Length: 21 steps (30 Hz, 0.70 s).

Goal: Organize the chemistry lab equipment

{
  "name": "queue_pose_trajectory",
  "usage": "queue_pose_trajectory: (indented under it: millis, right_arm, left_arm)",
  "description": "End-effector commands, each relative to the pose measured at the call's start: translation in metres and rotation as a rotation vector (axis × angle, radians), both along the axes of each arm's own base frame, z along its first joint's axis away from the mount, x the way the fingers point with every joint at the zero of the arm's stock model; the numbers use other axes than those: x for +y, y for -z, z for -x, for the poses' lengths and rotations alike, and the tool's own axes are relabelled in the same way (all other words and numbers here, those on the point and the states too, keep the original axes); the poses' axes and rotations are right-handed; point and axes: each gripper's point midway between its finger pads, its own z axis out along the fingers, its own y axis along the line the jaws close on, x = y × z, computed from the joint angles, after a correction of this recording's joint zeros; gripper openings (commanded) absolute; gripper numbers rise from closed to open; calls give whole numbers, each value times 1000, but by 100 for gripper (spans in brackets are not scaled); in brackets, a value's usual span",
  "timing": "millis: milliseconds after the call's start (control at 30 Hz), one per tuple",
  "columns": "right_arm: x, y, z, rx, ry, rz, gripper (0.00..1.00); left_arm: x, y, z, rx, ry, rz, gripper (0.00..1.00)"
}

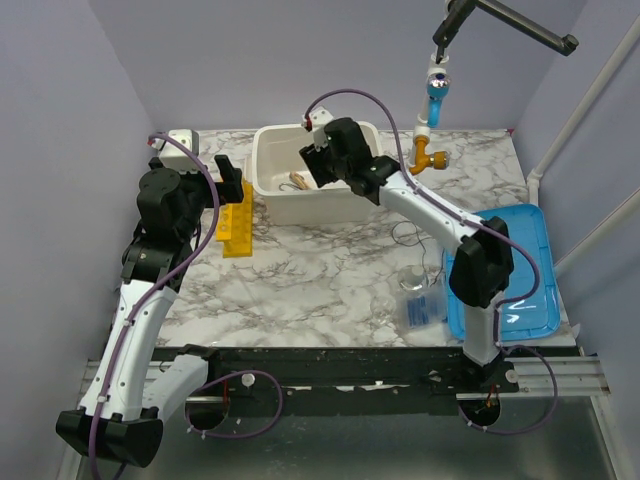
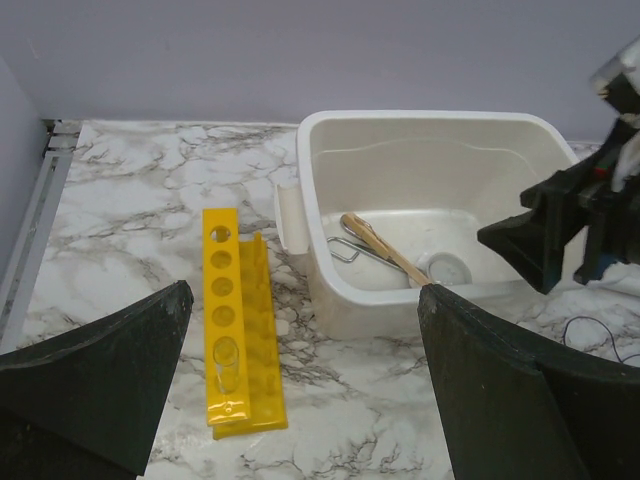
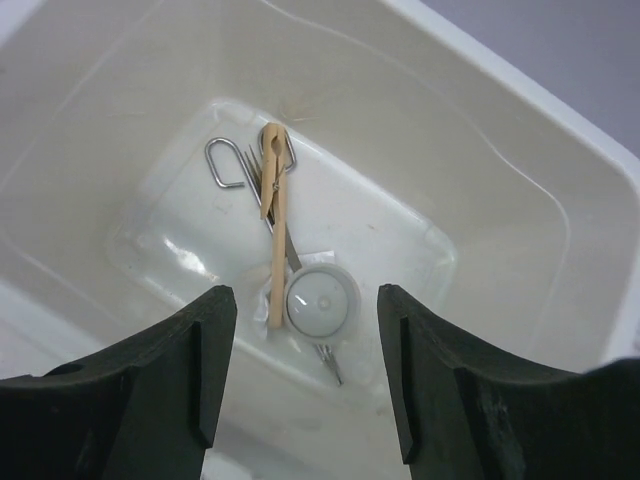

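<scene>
Marble-patterned table (image 1: 330, 270), lilac walls. Nearest, right side: clear plastic bag with blue contents (image 1: 427, 308) and clear glassware (image 1: 409, 280), beside a blue plastic tray (image 1: 525, 250). Mid-table: yellow holed tube rack (image 1: 237, 222); left gripper (image 2: 305, 295) near it, jaws wide, empty. Farther: white plastic tub (image 1: 275, 205) holding silver metal tongs (image 3: 232, 165), tan wooden stick (image 3: 275, 215) and small round disc (image 3: 322, 302). Right gripper (image 3: 305, 295) above them, jaws parted, empty. Judged step: reaching into the tub for an item. Next: grasp it. No legible writing.

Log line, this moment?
left gripper open near yellow tube rack; right gripper open above white plastic bin; inside: tan wooden stick, silver metal tongs
</scene>
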Motion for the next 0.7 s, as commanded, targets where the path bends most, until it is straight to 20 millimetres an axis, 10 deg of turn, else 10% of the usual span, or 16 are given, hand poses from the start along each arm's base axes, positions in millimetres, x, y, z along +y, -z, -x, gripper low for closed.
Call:
queue_pose_trajectory:
  millis: [0,167,433,667]
  right_arm:
    - [10,-88,48,-168,82,-167,67]
    - [33,-77,118,-39,108,-354,68]
    - [77,31,203,211,107,-258,68]
    - [131,88,271,277,2,-165,69]
  left_arm:
    - [-2,1,-2,2,8,1,98]
    - [5,7,-5,26,-34,0,98]
    - [12,10,-7,41,-69,13,99]
    - [16,12,-8,45,-84,7,99]
